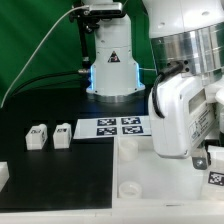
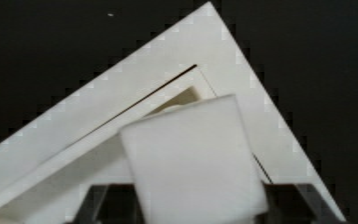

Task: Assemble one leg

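Note:
In the wrist view my gripper (image 2: pixel 194 205) is shut on a leg (image 2: pixel 190 150), a white block that fills the gap between the two dark fingers (image 2: pixel 108 205). It hangs over a corner of the large white panel (image 2: pixel 140 90); I cannot tell whether it touches it. In the exterior view the gripper (image 1: pixel 203 160) is low over the panel's (image 1: pixel 140 180) right part, and the held leg shows below the fingers at the right edge, with its tag in view. Two more legs (image 1: pixel 38 136) (image 1: pixel 62 134) with tags stand on the black table at the exterior view's left.
The marker board (image 1: pixel 120 126) lies behind the panel. A white pedestal with a blue light (image 1: pixel 112 65) stands at the back. A small white part (image 1: pixel 3 175) sits at the exterior view's left edge.

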